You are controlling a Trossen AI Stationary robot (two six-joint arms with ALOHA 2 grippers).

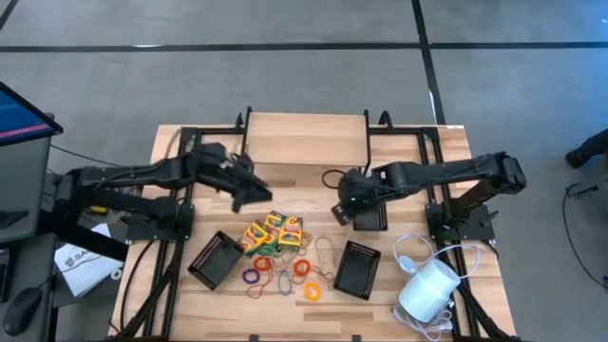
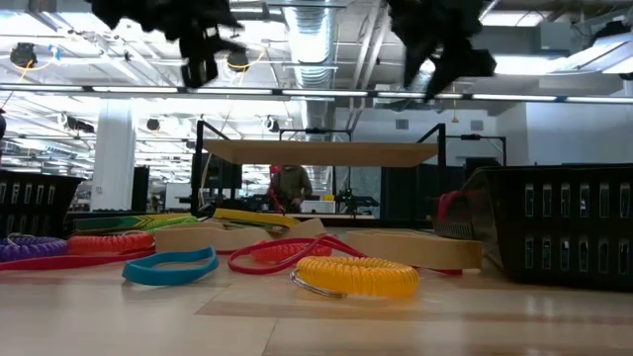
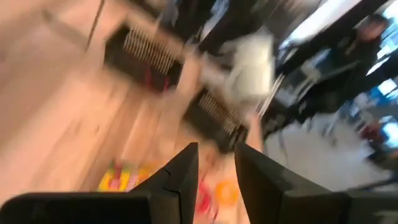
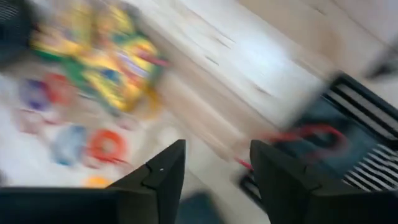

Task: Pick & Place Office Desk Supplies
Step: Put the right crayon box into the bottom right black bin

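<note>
Seen from table height, a yellow coiled loop (image 2: 356, 277) lies nearest, just in front of the crayon boxes (image 1: 274, 233), with more elastic loops (image 1: 283, 274) scattered around it. Beyond the crayon boxes, the left gripper (image 1: 249, 191) hangs over bare wood, fingers slightly parted and empty. To the boxes' right, the right gripper (image 1: 340, 211) hovers with fingers apart beside a black mesh tray (image 1: 370, 219) holding a red loop (image 4: 311, 134).

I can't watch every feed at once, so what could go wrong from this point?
1. The red loop lies over the rim of the tray under the open right gripper; it could slip back out.
2. The crayon boxes and loops lie packed together, so the left gripper might snag several.
</note>
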